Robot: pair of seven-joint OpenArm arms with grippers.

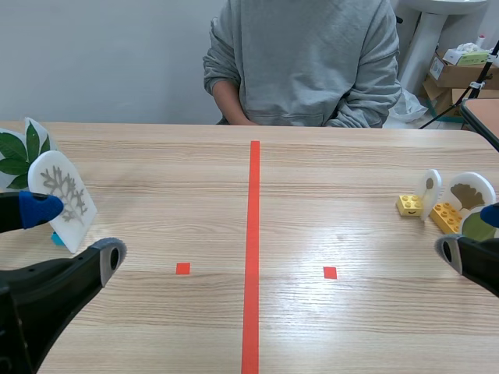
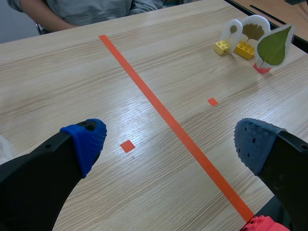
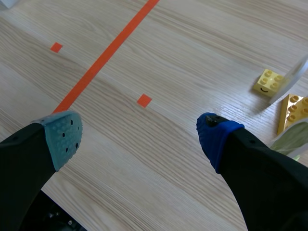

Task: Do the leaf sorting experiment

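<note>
Left pincer point(image 2: 168, 139), right pincer point(image 3: 139, 132): both apart, gripping nothing. Left cards point(image 1: 66, 195) stand left on tabletop point(image 1: 327, 202); right cards point(image 1: 470, 191), yellow bricks point(image 1: 409, 205) right.

A dark green leaf card point(image 1: 15, 152) and a grey branchy leaf card point(image 1: 64, 195) are standing by the table's point(image 1: 156, 179) left edge. A small brown leaf card point(image 1: 429, 189), a bigger brown leaf card point(image 1: 470, 195) and an olive leaf card point(image 2: 275, 45) are standing near the right edge, both brown ones in yellow bricks point(image 1: 408, 205).

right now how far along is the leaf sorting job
Hard to call. Done, possibly: the left leaf cards, two of them, stand at the table's left end, and the right leaf cards, three, stand by yellow bricks at its right end. In hand: nothing. The left end effector and right end effector are open and empty. Left: I can't tell which cards, if any, need moving.
</note>
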